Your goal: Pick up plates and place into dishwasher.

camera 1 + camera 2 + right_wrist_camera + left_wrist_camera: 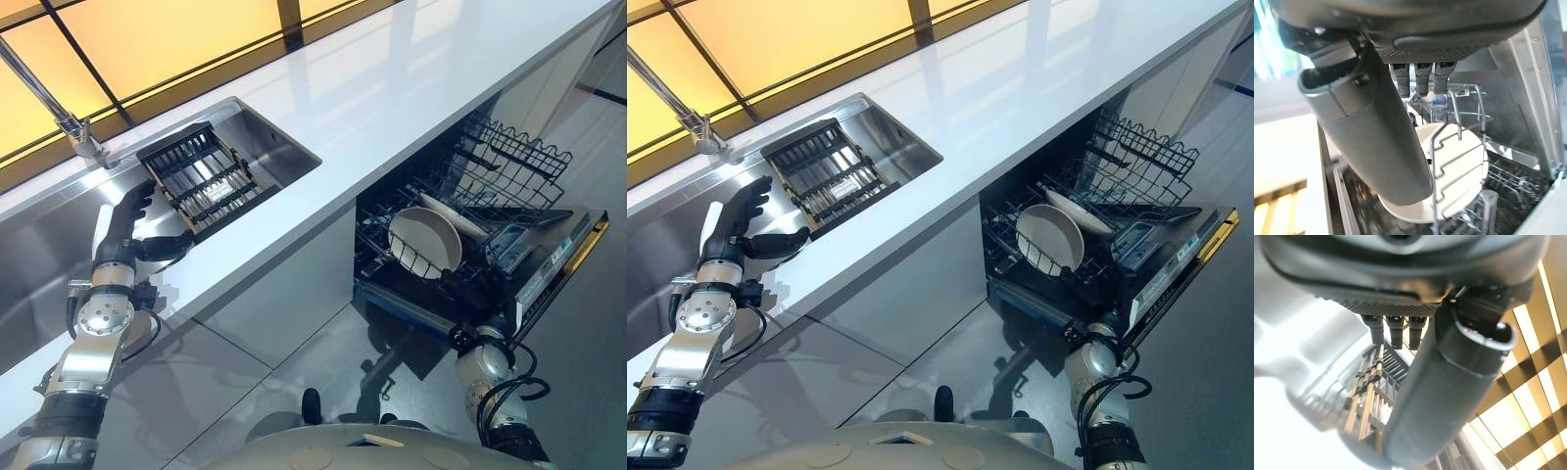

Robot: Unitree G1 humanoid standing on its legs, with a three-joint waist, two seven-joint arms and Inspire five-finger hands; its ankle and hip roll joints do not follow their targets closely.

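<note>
Left eye view: white counter (392, 88) with steel sink (274, 132); dark slatted rack (201, 176) lying in the sink; faucet (59, 113) behind. Left hand (122, 230) over the sink edge beside the rack, fingers spread, thumb out, nothing held. Dishwasher (549, 269) open below the counter; two cream plates, plate one (423, 242) and plate two (453, 215), upright in the lower basket (392, 259); that basket pulled out.

Right eye view: right hand (1099, 338) low at the dishwasher's front edge; fingers not readable.

Left wrist view: fingers straight, thumb apart, rack beyond them.

Right wrist view: fingers straight, relaxed, empty; plate one standing between the wire tines (1442, 161) past them.
</note>
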